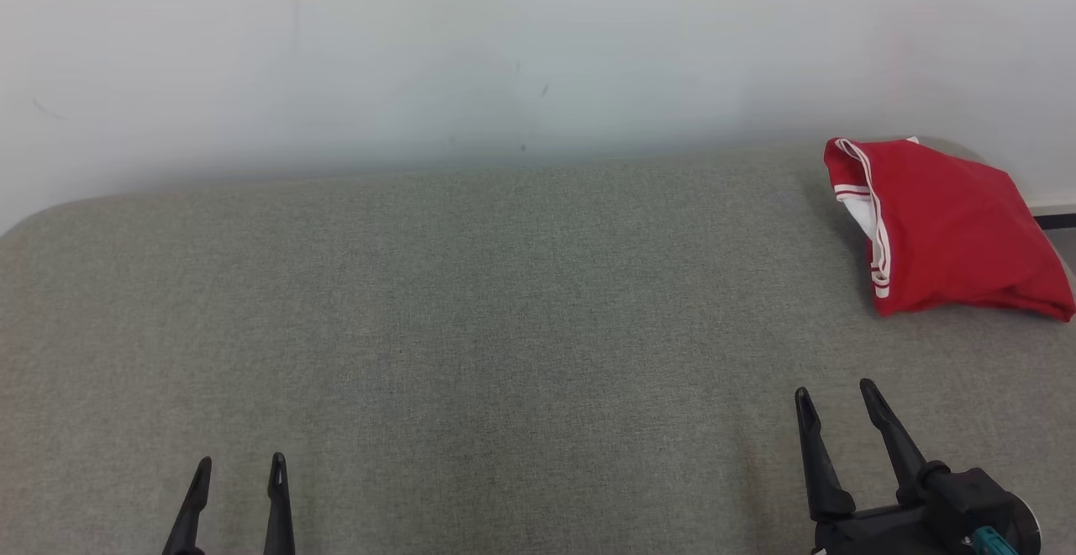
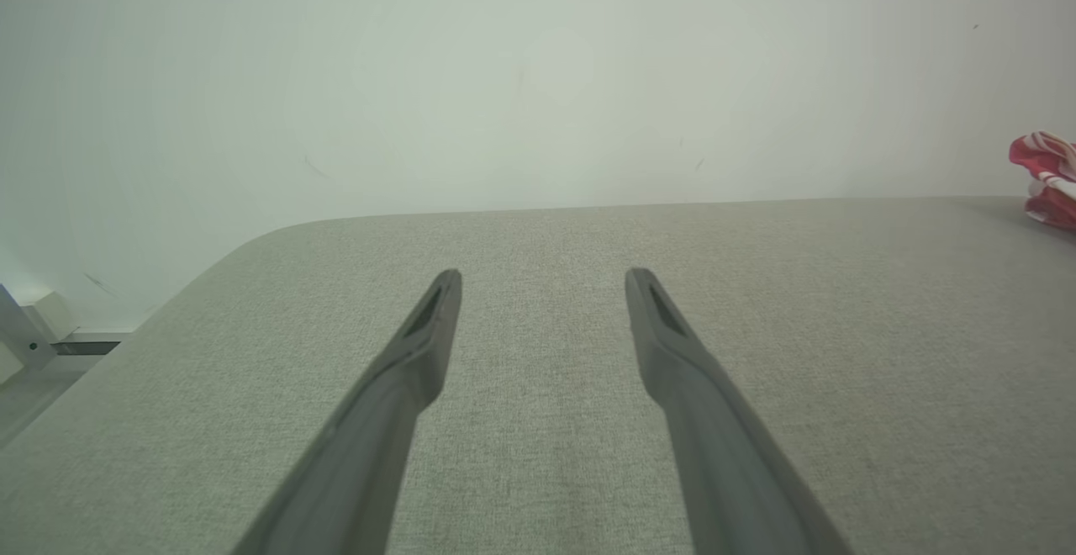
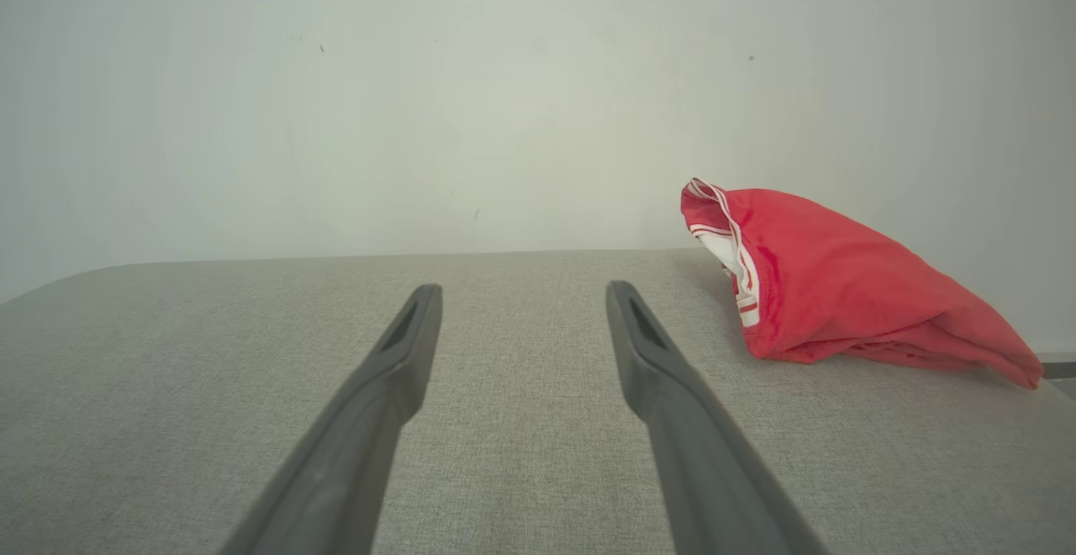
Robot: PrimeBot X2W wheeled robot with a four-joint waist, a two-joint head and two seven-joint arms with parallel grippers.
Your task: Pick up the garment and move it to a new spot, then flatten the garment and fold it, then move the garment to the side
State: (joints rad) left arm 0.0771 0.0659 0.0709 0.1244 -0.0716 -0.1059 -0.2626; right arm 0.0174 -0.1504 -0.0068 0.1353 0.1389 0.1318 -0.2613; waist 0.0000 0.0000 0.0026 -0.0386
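as the right fingers (image 1: pixel 814 454) stand spread, the garment (image 1: pixel 950 231) lies beyond, rightward.

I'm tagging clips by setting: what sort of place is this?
Probably a plain indoor test room: a grey fabric-covered surface like a padded table or bed, a bare white wall behind it, and one red garment lying on it.

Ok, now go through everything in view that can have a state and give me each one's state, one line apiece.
Red garment with white striped trim: rumpled bundle, not spread flat, lying at the surface's far right, not held.
Left gripper: open, empty, above the near left of the surface.
Right gripper: open, empty, short of the garment.
Grey fabric-covered surface: bearing the garment near its far right corner.
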